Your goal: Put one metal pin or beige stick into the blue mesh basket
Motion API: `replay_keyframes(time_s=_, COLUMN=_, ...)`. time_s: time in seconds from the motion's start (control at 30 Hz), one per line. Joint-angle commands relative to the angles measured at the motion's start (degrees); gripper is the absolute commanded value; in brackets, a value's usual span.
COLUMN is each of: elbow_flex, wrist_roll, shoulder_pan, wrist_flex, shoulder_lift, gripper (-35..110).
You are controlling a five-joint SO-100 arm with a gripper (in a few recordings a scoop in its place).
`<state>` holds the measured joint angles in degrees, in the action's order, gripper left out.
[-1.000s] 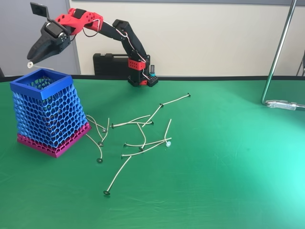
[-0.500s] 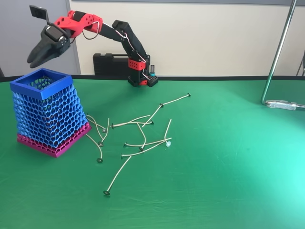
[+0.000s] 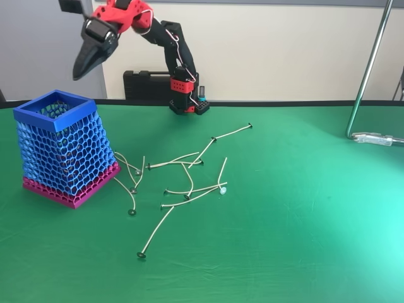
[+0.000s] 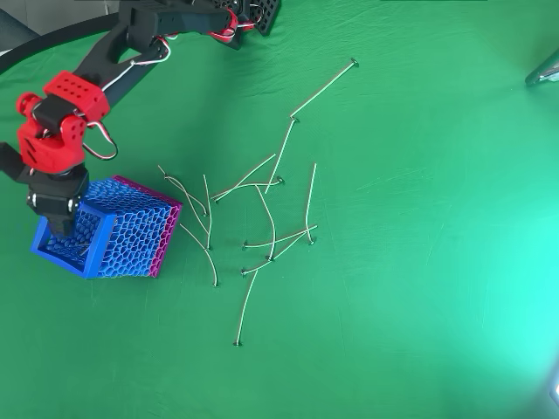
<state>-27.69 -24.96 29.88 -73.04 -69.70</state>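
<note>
**A:** ok so a second ago the tool (image 3: 78, 74) was hanging low over the blue mesh basket (image 3: 62, 149) with a little pale tip poking out of its fingers. Half a second ago the tip was gone, and now the arm (image 3: 165, 39) has swung a little toward the right in the fixed view. Fingers look pressed together at the tip with nothing between them, as far as I can see.

**B:** so the pin got dropped in?

**A:** that's my read, but I can't actually pick out a pin through the mesh, so it's a guess. If it did land inside, the task is basically done and this is just the arm retreating.

**B:** where's the basket sitting?

**A:** left side of the green table (image 3: 303, 221), upright, pink base flat on the cloth. Overhead view has the tool (image 4: 59, 229) above the basket's (image 4: 131, 240) rim on the far left side.

**B:** any clutter to worry about?

**A:** the loose pins (image 3: 189, 180) are scattered mid-table, nearest ones just beside the basket's base. Most of the right half is bare cloth apart from a metal stand (image 3: 366, 76) at the right edge. A black case (image 3: 146, 85) sits behind the arm's base. Plenty of room up high.
</note>
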Motion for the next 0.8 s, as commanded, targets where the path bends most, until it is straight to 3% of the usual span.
replay_keyframes(time_s=0.0, elbow_flex=-2.64, wrist_roll=0.97, shoulder_pan=-2.55, wrist_flex=-3.78, shoulder_lift=-8.09, gripper=1)
replay_keyframes(time_s=0.2, elbow_flex=-12.74, wrist_roll=2.02, shoulder_pan=-7.56, wrist_flex=-11.16, shoulder_lift=-18.28, gripper=1)
replay_keyframes(time_s=0.47, elbow_flex=-34.89, wrist_roll=3.78, shoulder_pan=-15.64, wrist_flex=-11.25, shoulder_lift=-31.99, gripper=1)
replay_keyframes(time_s=0.77, elbow_flex=-66.97, wrist_roll=6.77, shoulder_pan=-22.5, wrist_flex=0.09, shoulder_lift=-48.25, gripper=1)
